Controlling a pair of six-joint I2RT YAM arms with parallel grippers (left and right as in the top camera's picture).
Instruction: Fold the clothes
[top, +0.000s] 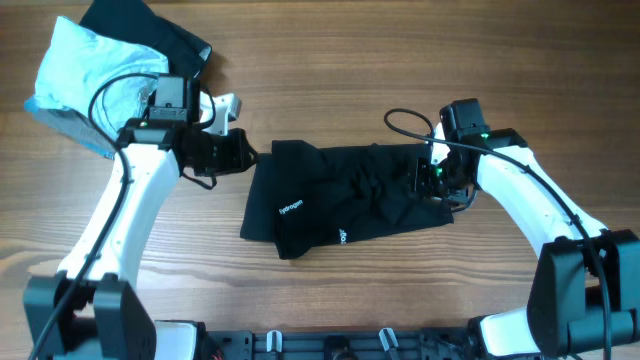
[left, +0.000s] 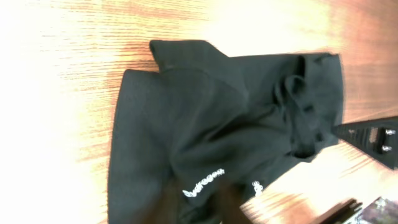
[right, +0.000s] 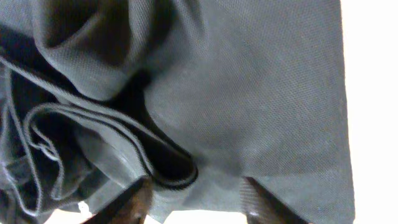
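The black T-shirt (top: 340, 200) lies crumpled across the middle of the table, with small white lettering near its front left part. My left gripper (top: 238, 155) is open just off the shirt's left edge. In the left wrist view the shirt (left: 205, 118) fills the middle of the frame, and the blurred fingers (left: 199, 208) are spread apart low in the picture. My right gripper (top: 434, 180) is over the shirt's right end. In the right wrist view its fingers (right: 198, 205) are apart, with a folded hem of the cloth (right: 249, 81) between them.
A light blue folded shirt (top: 85, 75) lies at the far left corner with a dark garment (top: 165, 35) behind it. Bare wooden table (top: 400, 290) surrounds the T-shirt. The right arm's cable loops above the shirt's right end (top: 405, 120).
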